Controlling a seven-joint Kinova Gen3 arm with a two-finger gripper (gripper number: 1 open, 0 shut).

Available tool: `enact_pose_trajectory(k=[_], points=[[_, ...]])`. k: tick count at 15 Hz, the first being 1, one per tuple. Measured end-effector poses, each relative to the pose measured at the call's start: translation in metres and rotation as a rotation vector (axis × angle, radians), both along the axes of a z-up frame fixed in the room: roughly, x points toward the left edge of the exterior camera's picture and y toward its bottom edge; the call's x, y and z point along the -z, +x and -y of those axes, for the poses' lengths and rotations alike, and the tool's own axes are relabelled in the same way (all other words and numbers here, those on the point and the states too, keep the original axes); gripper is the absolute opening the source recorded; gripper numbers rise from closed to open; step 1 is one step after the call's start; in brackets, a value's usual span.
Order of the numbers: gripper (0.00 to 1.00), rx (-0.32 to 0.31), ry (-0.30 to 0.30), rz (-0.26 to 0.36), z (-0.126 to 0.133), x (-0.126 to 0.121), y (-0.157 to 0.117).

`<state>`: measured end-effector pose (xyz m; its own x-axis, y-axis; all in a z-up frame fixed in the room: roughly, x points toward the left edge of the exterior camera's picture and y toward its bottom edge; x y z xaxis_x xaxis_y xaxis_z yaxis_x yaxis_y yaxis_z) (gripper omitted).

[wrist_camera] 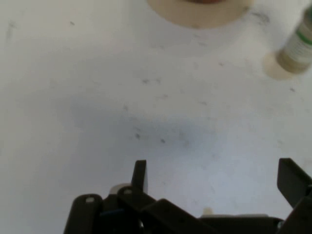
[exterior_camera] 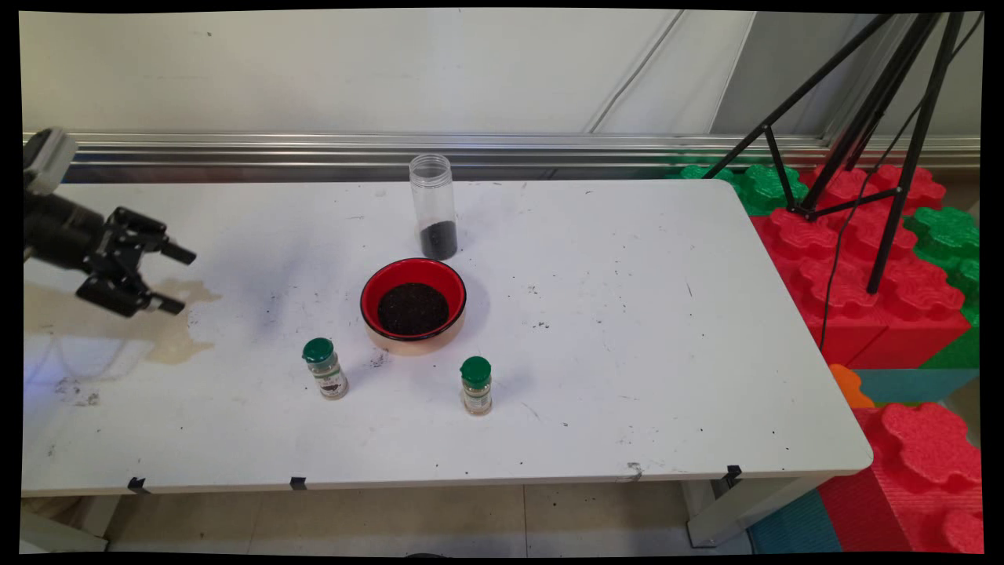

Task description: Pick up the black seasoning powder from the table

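Note:
My black gripper (exterior_camera: 179,278) hangs open over the table's left side, fingers pointing right, holding nothing. In the hand view its gripper (wrist_camera: 214,175) has bare white table between the wide-apart fingers. A red bowl (exterior_camera: 413,304) with dark grounds inside sits at the table's middle; its beige base (wrist_camera: 197,10) shows at the hand view's top edge. Behind it stands a clear tall jar (exterior_camera: 434,206) with dark grounds at the bottom. Two small green-capped spice jars stand in front: the left one (exterior_camera: 325,368), also the jar (wrist_camera: 297,46) at the hand view's right, and the right one (exterior_camera: 476,384).
A brownish shadow falls on the white table (exterior_camera: 627,353) under the gripper. Red and green foam blocks (exterior_camera: 863,259) and a black tripod (exterior_camera: 878,118) stand right of the table. A metal rail (exterior_camera: 314,149) runs along the wall behind.

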<state>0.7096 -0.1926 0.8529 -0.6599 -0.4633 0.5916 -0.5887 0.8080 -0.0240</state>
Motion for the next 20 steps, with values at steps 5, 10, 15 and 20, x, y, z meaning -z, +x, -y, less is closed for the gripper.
enact_pose_trajectory(k=[5, 10, 15, 20], points=[[1.00, -0.046, -0.029, 0.022, 0.030, -0.009, -0.017], [1.00, -0.070, -0.057, 0.023, 0.057, -0.012, -0.036], [1.00, -0.082, -0.090, -0.009, 0.091, -0.008, -0.061], [1.00, -0.082, -0.119, -0.056, 0.121, 0.005, -0.082]])
